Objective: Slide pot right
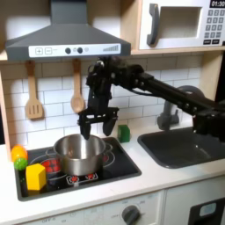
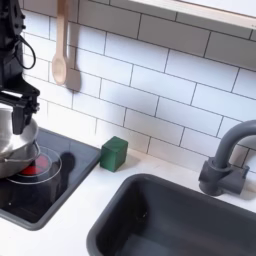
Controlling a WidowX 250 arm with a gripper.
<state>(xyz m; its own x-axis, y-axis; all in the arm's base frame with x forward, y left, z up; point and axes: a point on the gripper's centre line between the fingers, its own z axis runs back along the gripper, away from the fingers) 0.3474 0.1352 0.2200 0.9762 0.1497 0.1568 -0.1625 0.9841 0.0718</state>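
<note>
Pot (image 1: 80, 152) first: in the first exterior view the shiny steel pot sits on the black stovetop (image 1: 123, 166), over the red burner rings, roughly at the middle of the cooktop. A yellow block (image 1: 35, 177) stands at the first exterior view's left of it on the stove's front corner, with a yellow-and-green toy fruit (image 1: 18, 156) just behind that block. The gripper (image 1: 96, 122) hangs just above the pot's far rim, its two fingers pointing down and spread apart with nothing between them. The black arm (image 1: 163, 90) reaches in from the first exterior view's right, over the dark sink (image 1: 185, 145) and past the grey faucet (image 1: 167, 112). A small green block (image 1: 124, 133) stands on the counter between stove and sink, against the tiled wall. Two wooden utensils, a spatula (image 1: 32, 95) and a spoon (image 1: 77, 90), hang under the range hood (image 1: 68, 37).

In the second exterior view the pot (image 2: 12, 146) shows at the left edge, partly cut off, resting on the stovetop (image 2: 55, 180) beside a red burner ring. The gripper (image 2: 20, 103) is right over the pot, its fingers open; whether they touch the rim I cannot tell. The green block (image 2: 114, 153) stands just off the stove's right corner, near the wall. The sink (image 2: 170, 222) lies at the lower right and the faucet (image 2: 225, 160) rises behind it. The wooden spoon (image 2: 61, 45) hangs on the tiles above.
</note>
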